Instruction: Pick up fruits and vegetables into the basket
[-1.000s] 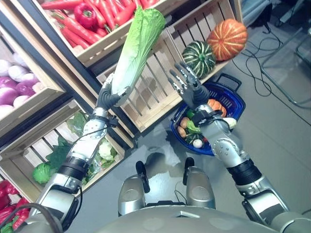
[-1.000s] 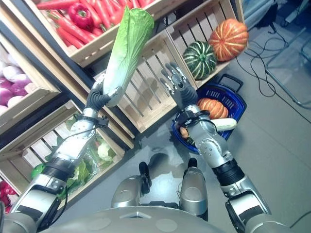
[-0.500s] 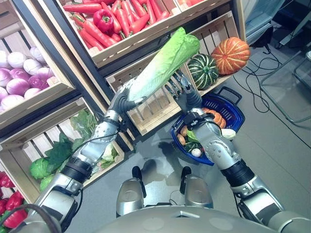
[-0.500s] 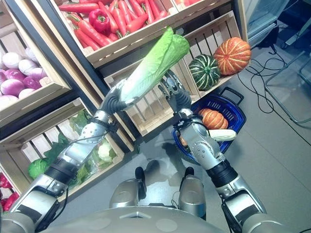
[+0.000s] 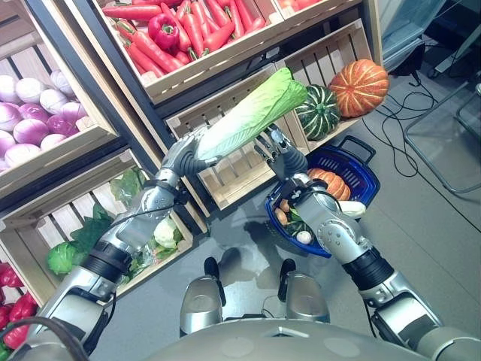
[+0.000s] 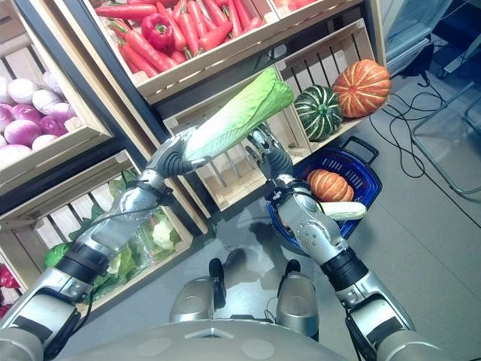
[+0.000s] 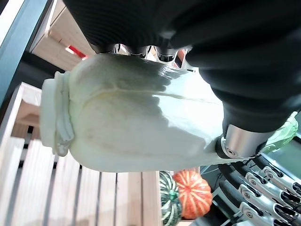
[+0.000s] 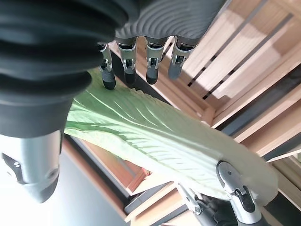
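Item: napa cabbage [image 5: 244, 116], one head, white at the stem, pale green at the leaf end. Location: in the air in front of the wooden crates [image 5: 225, 162], up and left of the blue basket [image 5: 367, 162].

Holder: my left hand [image 5: 188, 154], fingers and thumb curled tight round the thick white stem end. In the left wrist view the stub of the stem [image 7: 54, 117] sticks out past my grip.

Second hand: my right hand [image 5: 284, 150], fingers straight and spread, holding nothing. It is raised just under the leafy part; in the right wrist view the fingertips [image 8: 138, 70] sit very near the leaves, and I cannot tell whether they touch.

Orientation: long axis runs from stem at lower left to leaf tip at upper right. The tip points up and right, near the green striped squash [image 5: 317, 111], with the orange pumpkin [image 5: 358, 77] further right.

Basket contents: a small orange pumpkin [image 5: 329, 177], a white vegetable [image 5: 352, 207] and other small produce.

Step in hand, as I judge it: pass the cabbage from my left hand to my right. To do this well I should keep the stem grip firm until my right hand has hold, since the heavy end is the one I hold and the leaves are loose. My right hand should take hold of the leaf end from below. The head looks longer than the free space in the basket, so it should later go in slanted, leaf end first.
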